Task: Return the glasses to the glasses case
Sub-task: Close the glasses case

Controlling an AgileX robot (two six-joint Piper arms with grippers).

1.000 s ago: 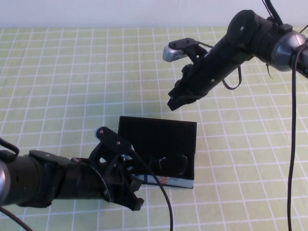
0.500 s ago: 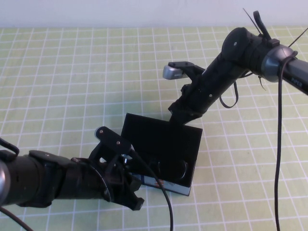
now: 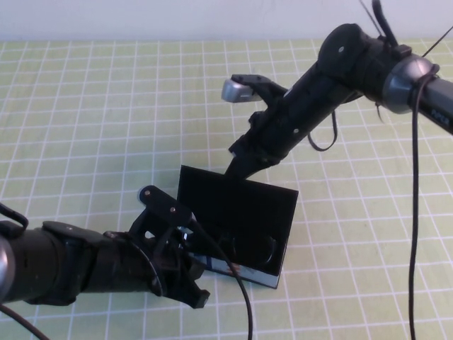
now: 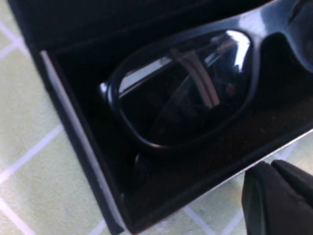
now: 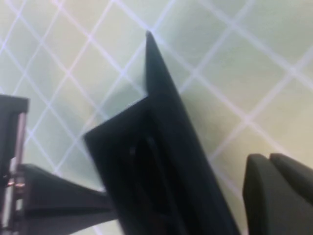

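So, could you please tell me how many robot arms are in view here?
2. The left arm's end effector sits beside the glasses case near its printed side; the right arm's end effector is at the raised lid's far edge.

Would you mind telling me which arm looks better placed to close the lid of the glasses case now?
Probably the right. The right tool sits at the far top edge of the raised lid of the glasses case, with the glasses inside. The left tool is low at the case's near left corner.
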